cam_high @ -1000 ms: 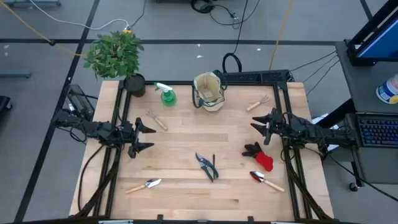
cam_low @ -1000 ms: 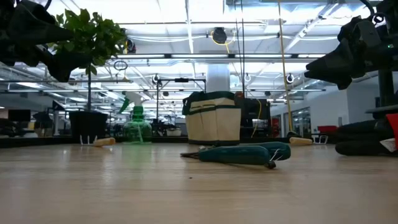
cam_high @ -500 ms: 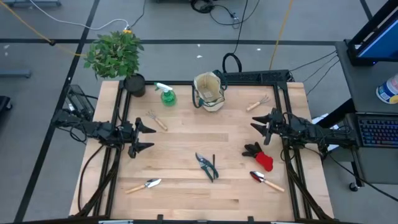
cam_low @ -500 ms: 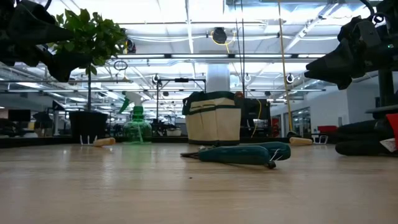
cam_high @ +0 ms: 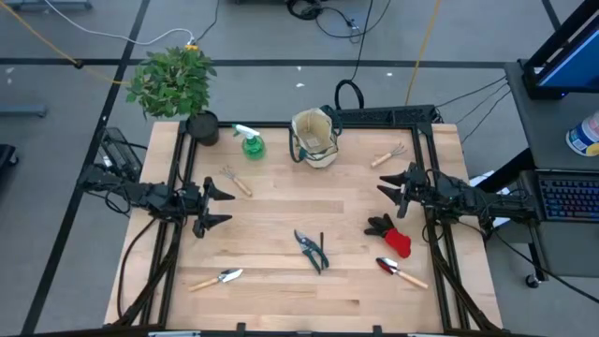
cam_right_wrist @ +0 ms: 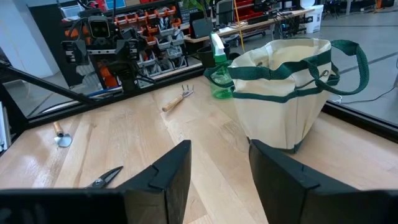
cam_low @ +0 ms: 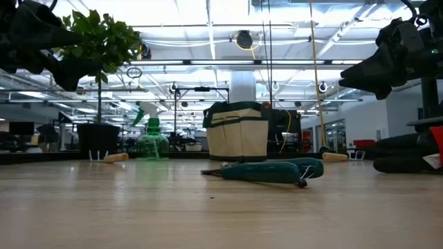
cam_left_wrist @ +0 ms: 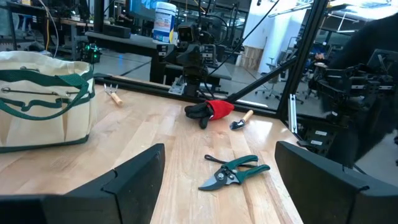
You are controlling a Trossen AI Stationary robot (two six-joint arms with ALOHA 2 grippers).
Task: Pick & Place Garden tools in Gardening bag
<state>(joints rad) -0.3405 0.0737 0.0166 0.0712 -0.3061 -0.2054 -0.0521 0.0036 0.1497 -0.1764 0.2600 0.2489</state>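
Note:
The beige bag with green trim [cam_high: 314,138] stands upright at the table's far middle. The green spray bottle [cam_high: 249,141] stands left of it. Pruning shears [cam_high: 312,249] lie on their side at the table's middle, also in the left wrist view [cam_left_wrist: 233,173]. Red-black gloves [cam_high: 391,236] lie at the right, a red trowel [cam_high: 400,271] nearer. A hand fork [cam_high: 235,180] lies left, another fork [cam_high: 387,155] far right, a trowel [cam_high: 217,279] near left. My left gripper [cam_high: 223,208] is open over the left side. My right gripper [cam_high: 386,187] is open over the right side. Both are empty.
A leafy plant in a black pot [cam_high: 200,127] stands at the far left corner beside the spray bottle. Bare wood lies between the two grippers at the table's middle and along the near edge.

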